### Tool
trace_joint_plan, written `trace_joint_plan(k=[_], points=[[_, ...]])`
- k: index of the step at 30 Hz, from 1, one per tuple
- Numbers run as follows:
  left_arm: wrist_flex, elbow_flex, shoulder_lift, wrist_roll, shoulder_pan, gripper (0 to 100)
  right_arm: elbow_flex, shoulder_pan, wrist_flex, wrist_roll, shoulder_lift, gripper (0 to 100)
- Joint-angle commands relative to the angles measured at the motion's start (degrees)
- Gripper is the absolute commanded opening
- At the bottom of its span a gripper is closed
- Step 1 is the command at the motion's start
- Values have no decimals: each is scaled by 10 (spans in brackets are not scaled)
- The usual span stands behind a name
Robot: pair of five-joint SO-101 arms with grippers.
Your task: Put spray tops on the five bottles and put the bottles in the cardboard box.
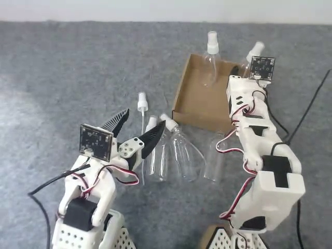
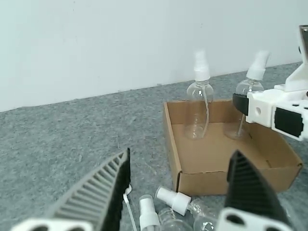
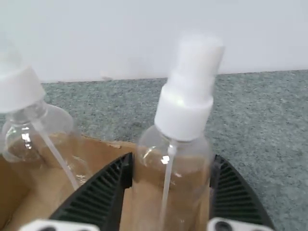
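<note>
Right gripper (image 3: 171,162) clamps a capped bottle (image 3: 179,144) at the box's (image 1: 194,111) 1 o'clock corner, so release looks next; left gripper (image 1: 145,117) gapes open.

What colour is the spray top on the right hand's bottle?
White spray top on the bottle; clearest in the right wrist view.

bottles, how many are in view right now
5. In the cardboard box: one bottle, another in the right hand. On the carpet before the box: three uncapped. None seems hidden.
</note>
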Motion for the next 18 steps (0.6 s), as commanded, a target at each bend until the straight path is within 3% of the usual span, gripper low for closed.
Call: trace_joint_plan(k=[1, 8, 14, 18], points=[[-23, -2, -4, -4, 3, 301, -33, -2, -11, -1, -7, 206], [-22, -2, -4, -4, 3, 301, -33, 0, -13, -1, -7, 212], [-22, -2, -4, -4, 3, 301, -33, -2, -11, 1, -7, 301], [-22, -2, -4, -4, 3, 301, -33, -3, -11, 40, -7, 300]])
